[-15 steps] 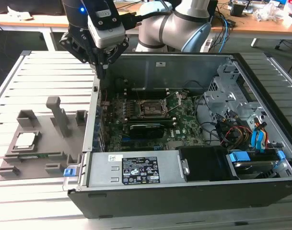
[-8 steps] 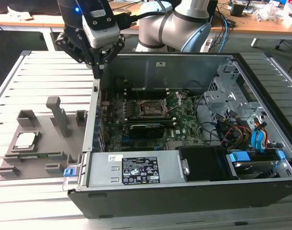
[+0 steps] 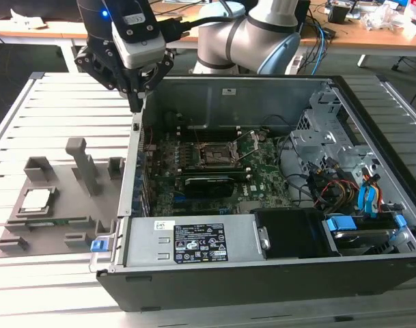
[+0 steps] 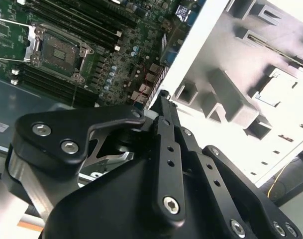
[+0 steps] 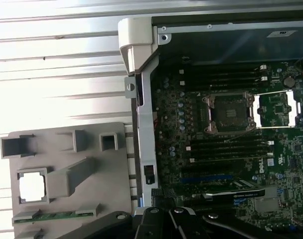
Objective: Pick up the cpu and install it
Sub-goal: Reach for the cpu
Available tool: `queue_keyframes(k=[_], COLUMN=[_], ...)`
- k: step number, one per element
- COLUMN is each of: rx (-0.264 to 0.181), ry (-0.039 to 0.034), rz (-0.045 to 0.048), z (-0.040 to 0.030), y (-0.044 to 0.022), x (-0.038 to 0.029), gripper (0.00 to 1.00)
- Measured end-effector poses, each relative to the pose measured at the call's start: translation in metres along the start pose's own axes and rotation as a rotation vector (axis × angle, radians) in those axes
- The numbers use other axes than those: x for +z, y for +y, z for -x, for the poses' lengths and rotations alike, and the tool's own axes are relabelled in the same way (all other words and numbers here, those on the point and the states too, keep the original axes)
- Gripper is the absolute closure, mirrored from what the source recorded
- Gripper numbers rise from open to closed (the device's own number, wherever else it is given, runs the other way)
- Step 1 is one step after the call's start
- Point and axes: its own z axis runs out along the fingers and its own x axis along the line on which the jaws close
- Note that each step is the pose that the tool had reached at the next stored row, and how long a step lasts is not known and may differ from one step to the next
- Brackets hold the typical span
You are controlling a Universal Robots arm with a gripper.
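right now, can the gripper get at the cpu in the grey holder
Probably yes. The cpu lies uncovered in its pocket of the grey holder; the gripper hangs above a wall of the computer case, with open space between.

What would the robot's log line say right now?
end effector: shut, empty, over computer case edge | cpu: in grey holder, outside case | socket: open, no chip
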Motion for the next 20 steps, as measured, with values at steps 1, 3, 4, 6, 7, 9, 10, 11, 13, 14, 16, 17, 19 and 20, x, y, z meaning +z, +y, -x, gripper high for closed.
queue_keyframes(k=[1, 3, 4, 6, 7, 9, 10, 11, 13, 14, 16, 17, 19, 20], rx=[0.000, 0.000, 0.000, 0.000, 0.000, 0.000, 0.000, 0.000, 0.000, 0.000, 0.000, 0.000, 0.000, 0.000], ry=[0.0000, 0.0000, 0.0000, 0.0000, 0.0000, 0.0001, 0.0000, 0.0000, 0.0000, 0.0000, 0.0001, 0.0000, 0.0000, 0.0000], rz=[0.0001, 0.0000, 0.0000, 0.0000, 0.0000, 0.0000, 0.0001, 0.0000, 0.0000, 0.0000, -0.0001, 0.0001, 0.0000, 0.0000], z=[-0.0022, -0.0056, -0.0087, -0.0126, -0.0137, -0.0165, -0.0174, -0.0189, -0.0217, -0.0224, -0.0248, -0.0253, -0.0262, -0.0266], y=[-0.0001, -0.0004, -0.0006, -0.0009, -0.0010, -0.0012, -0.0012, -0.0014, -0.0016, -0.0016, -0.0018, -0.0018, -0.0019, -0.0019], x=[0.0000, -0.0001, -0.0002, -0.0003, -0.0004, -0.0004, -0.0004, -0.0005, -0.0006, -0.0006, -0.0007, -0.0006, -0.0007, -0.0007], gripper=[0.89, 0.89, 0.89, 0.89, 0.89, 0.89, 0.89, 0.89, 0.89, 0.89, 0.89, 0.89, 0.89, 0.89])
